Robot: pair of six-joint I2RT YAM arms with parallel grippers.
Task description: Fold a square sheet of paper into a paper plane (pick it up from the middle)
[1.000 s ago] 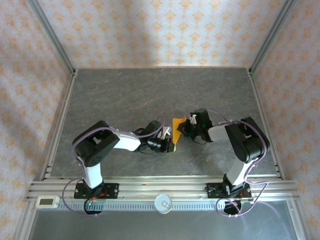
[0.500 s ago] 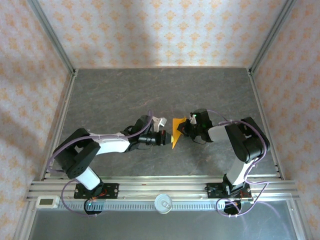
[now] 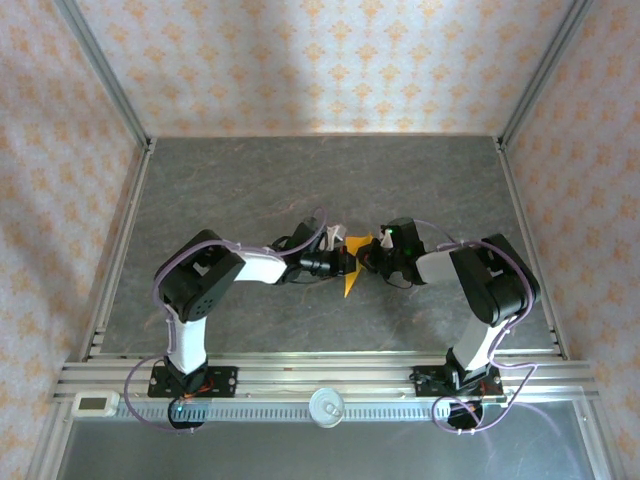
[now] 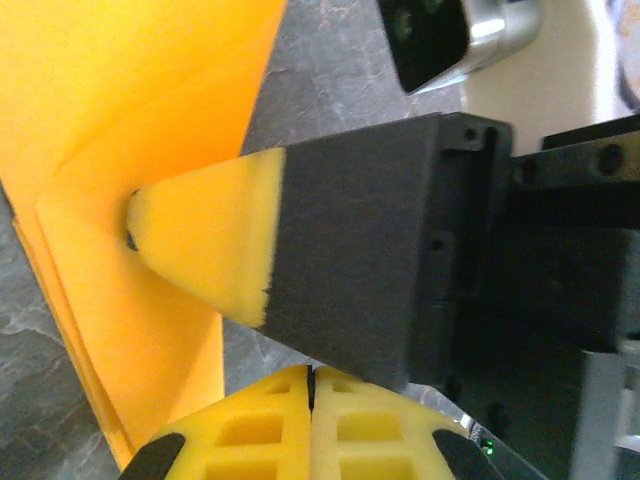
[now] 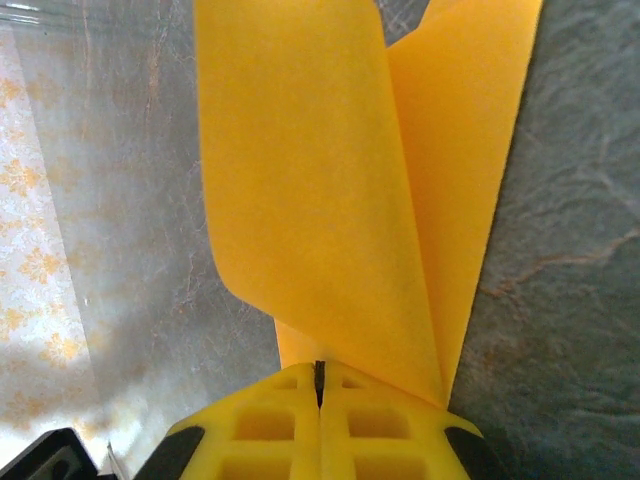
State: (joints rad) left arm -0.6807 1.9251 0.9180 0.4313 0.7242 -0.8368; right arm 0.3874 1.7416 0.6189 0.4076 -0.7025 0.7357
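The left arm [image 3: 205, 290] rose from its base, bent sharply at the elbow and reached rightward, its white forearm low and nearly level. The left gripper [image 3: 345, 264] had its yellow pads [image 4: 270, 425] pressed flat together. The right arm [image 3: 490, 285] mirrored this, folded at the elbow and reaching leftward. The right gripper [image 3: 368, 258] met the left one almost tip to tip, its jaws closed with the orange paper [image 5: 300, 180] pinched between its pads [image 5: 270, 425]. One of its dark, yellow-tipped fingers [image 4: 200, 240] lay just ahead of the left gripper.
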